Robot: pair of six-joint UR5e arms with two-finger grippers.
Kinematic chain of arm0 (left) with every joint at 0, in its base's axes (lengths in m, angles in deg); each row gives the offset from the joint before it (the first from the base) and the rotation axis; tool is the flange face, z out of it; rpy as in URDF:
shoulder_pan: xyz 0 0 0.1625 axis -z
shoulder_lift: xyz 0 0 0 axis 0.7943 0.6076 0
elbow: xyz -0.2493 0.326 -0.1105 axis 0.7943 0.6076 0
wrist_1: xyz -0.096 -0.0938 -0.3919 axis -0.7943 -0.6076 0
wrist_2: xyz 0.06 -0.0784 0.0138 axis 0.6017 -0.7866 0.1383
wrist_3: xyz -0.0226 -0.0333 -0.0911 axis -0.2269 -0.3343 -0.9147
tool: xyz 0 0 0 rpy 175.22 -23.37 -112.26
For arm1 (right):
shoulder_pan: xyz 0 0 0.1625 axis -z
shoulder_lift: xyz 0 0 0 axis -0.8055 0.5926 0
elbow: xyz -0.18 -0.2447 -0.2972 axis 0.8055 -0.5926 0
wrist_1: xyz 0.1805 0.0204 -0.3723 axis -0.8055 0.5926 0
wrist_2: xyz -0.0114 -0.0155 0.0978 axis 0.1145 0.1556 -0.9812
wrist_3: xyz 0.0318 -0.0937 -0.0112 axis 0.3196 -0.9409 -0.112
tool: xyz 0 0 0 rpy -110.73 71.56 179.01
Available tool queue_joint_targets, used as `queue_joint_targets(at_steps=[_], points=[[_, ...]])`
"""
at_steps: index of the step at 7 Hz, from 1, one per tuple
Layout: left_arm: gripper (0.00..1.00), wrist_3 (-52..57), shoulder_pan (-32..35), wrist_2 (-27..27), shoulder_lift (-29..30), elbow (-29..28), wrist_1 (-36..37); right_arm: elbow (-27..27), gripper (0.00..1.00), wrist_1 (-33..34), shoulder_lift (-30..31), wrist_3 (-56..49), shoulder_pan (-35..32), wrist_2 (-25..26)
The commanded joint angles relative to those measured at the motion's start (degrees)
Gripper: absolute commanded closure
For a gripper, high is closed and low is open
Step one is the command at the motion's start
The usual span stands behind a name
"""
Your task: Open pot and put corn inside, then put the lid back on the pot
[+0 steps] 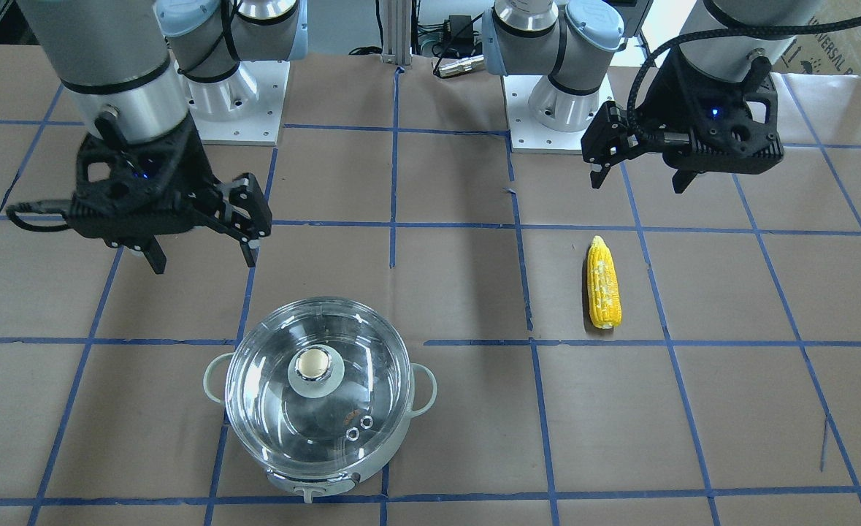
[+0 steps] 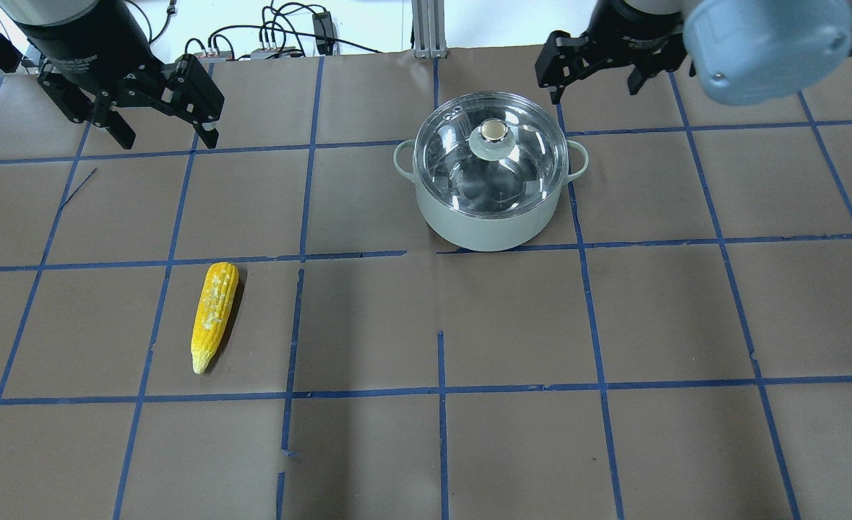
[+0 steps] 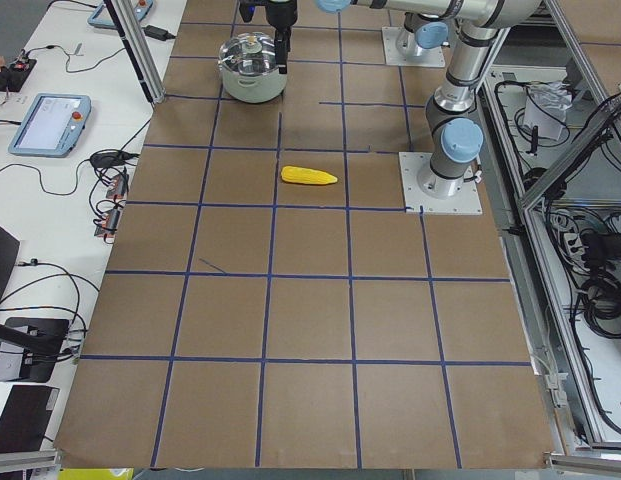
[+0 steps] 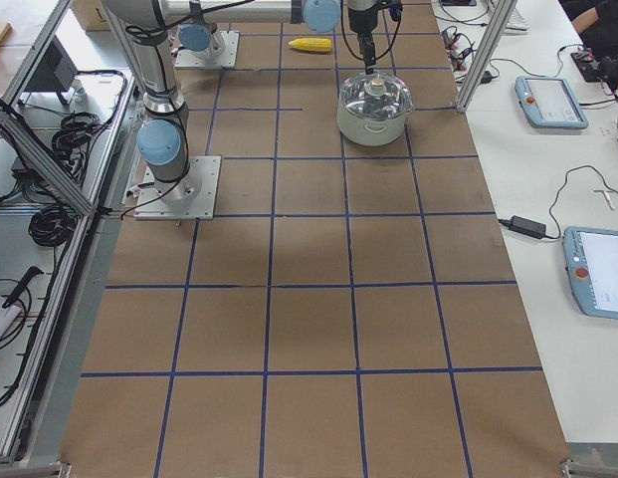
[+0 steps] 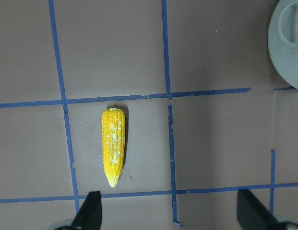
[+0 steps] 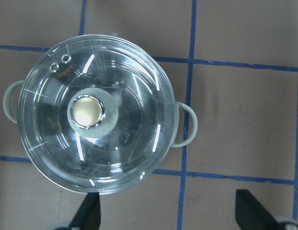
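Covering a shiny mint-sided pot [image 2: 488, 224], domed clear glass lid [image 2: 523, 170] (gold-topped knob); tapered knobbly yellow corn [image 2: 213, 315] well apart; left gripper [image 1: 639, 181], right gripper [image 1: 204, 261] spread.

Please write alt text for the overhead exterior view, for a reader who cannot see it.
A pale pot with its glass lid on stands at upper middle of the taped table; a yellow corn lies apart at lower left. The left gripper and right gripper hover along the top edge, jaws open and empty.
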Motion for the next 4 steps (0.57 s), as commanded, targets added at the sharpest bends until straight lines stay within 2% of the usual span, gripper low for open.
queue_joint_targets(at_steps=[1,2,4], points=[[0.0,-0.02,0.0,0.0,0.0,0.0,0.0,-9.67,0.01,-3.33,-10.6,0.7,-3.24,0.05],[0.0,-0.02,0.0,0.0,0.0,0.0,0.0,-11.02,0.01,-3.86,-13.08,0.61,-3.6,-0.3],[0.0,-0.02,0.0,0.0,0.0,0.0,0.0,-10.77,0.01,-4.74,-14.25,0.0,-3.78,-0.66]])
